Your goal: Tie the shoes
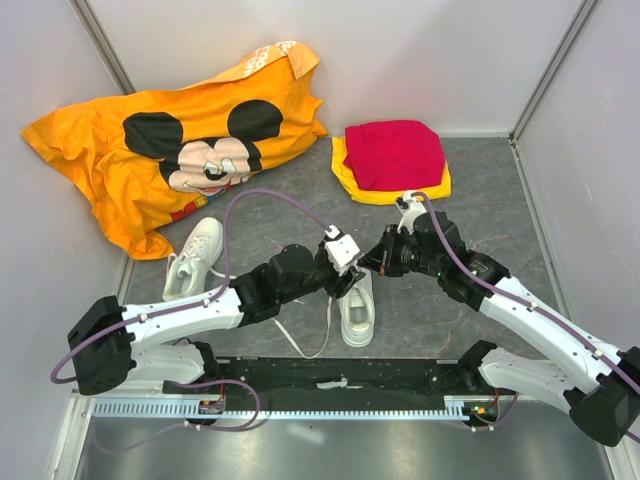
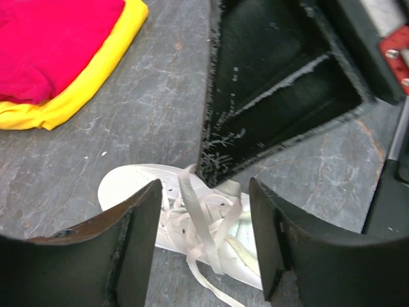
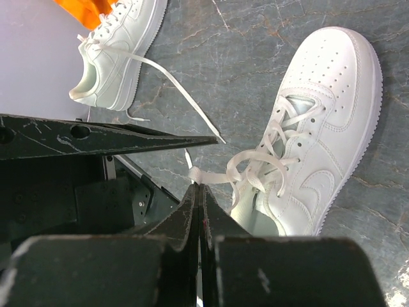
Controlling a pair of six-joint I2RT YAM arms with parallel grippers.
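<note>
Two white shoes lie on the grey table, one at the left [image 1: 195,258] and one in the middle [image 1: 358,312]. Both grippers meet above the middle shoe [image 3: 332,128]. My right gripper [image 3: 200,187] is shut on a flat white lace [image 3: 255,160] of this shoe, pulling a loop up from the knot area. My left gripper [image 2: 204,185] is open, its fingers [image 2: 137,236] standing on either side of the raised lace [image 2: 199,220] and the right gripper's tip [image 2: 220,163]. The left shoe [image 3: 118,45] lies apart, with its laces loose.
An orange cartoon-mouse shirt [image 1: 170,150] lies at the back left. A red cloth [image 1: 392,152] sits folded on a yellow one [image 1: 400,192] at the back centre. Grey walls close in both sides. The black base rail [image 1: 340,375] runs along the near edge.
</note>
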